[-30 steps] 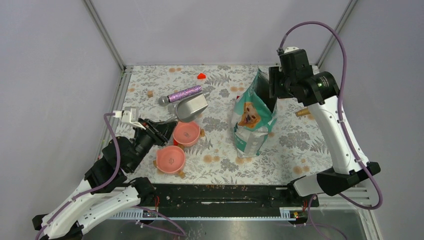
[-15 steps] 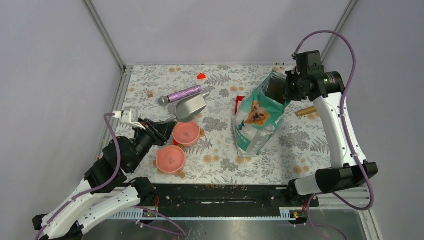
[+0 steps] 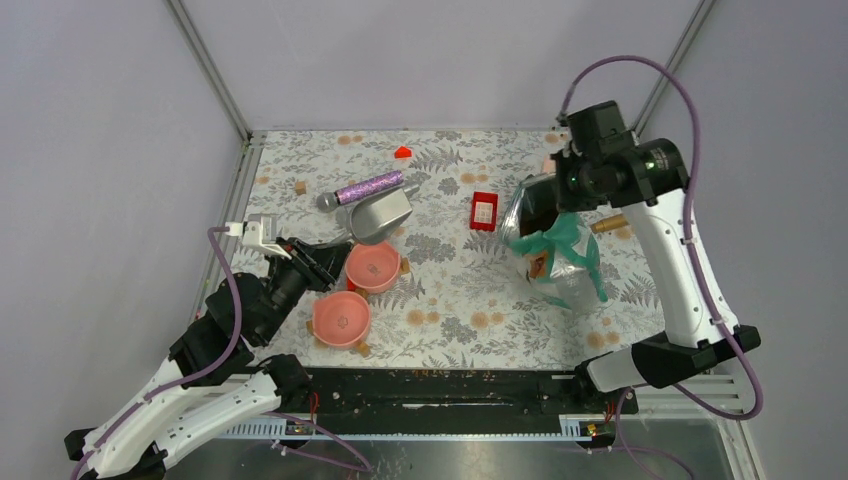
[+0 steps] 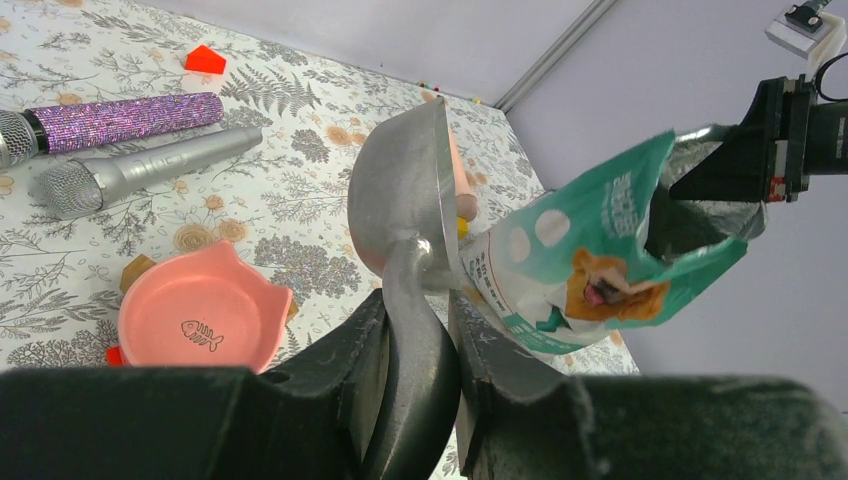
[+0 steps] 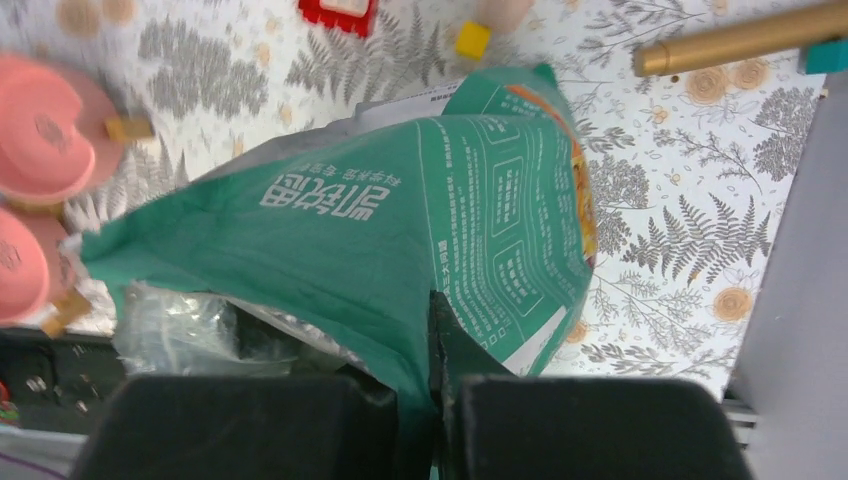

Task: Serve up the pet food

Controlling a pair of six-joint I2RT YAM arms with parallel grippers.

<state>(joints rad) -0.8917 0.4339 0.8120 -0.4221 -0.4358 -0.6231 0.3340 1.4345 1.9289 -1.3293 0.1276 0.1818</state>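
On the right of the bench [image 3: 440, 300], the right tool [image 5: 437, 400] clamps the crumpled teal-and-silver pouch [image 3: 555, 255], seemingly tilted; the left tool [image 4: 418, 345] grips the scoop [image 4: 400, 190].

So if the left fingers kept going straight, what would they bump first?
Probably nothing soon. Past the scoop the left fingers hold, the way runs over the table towards the back wall. The pouch hangs off to the right, likely missed, though depth is unclear.
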